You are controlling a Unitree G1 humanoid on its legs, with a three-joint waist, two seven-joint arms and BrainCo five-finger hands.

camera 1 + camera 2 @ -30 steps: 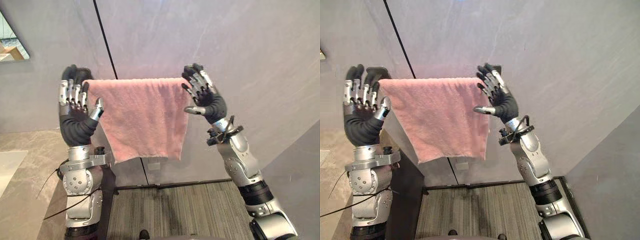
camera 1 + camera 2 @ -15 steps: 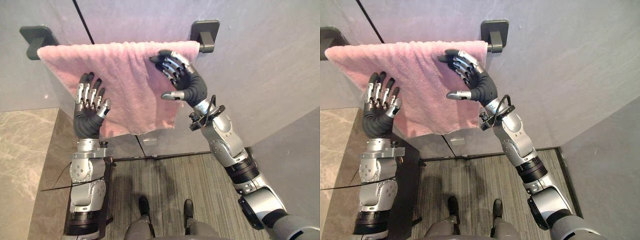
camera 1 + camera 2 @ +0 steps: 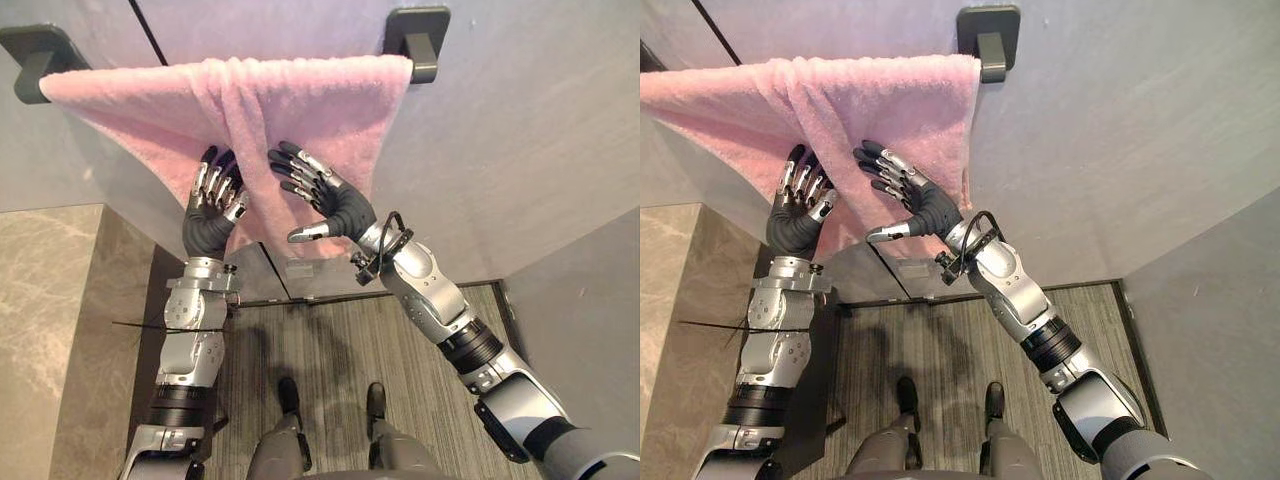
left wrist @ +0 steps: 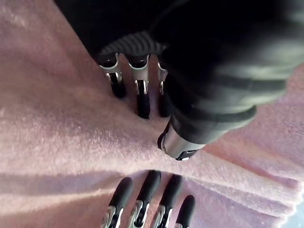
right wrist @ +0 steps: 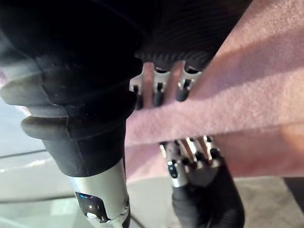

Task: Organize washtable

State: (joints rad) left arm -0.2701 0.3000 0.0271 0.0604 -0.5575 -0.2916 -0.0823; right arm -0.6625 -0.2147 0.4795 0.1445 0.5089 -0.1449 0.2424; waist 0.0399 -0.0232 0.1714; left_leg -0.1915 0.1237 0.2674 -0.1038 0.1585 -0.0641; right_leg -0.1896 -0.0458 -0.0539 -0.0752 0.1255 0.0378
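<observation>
A pink towel (image 3: 300, 110) hangs over a rail between two dark wall brackets (image 3: 415, 40) (image 3: 35, 55). A raised fold runs down it near the middle. My left hand (image 3: 208, 215) lies flat against the towel's lower part, left of the fold, fingers straight and pointing up. My right hand (image 3: 340, 208) presses on the towel just right of the fold, fingers spread, thumb sticking out. The two hands are close together. In the left wrist view the fingers (image 4: 142, 95) rest on the cloth (image 4: 57, 128); in the right wrist view the fingers (image 5: 159, 92) touch the towel (image 5: 247, 95).
A marble counter (image 3: 50, 300) stands at the left below the rail. The striped grey floor (image 3: 330, 350) lies below, with a grey wall (image 3: 540, 150) to the right. A small wall plate (image 3: 912, 270) sits under the towel's lower edge.
The camera has tilted. Both hands have slid down the towel and drawn closer together. The towel, flat before, now has a bunched fold between them.
</observation>
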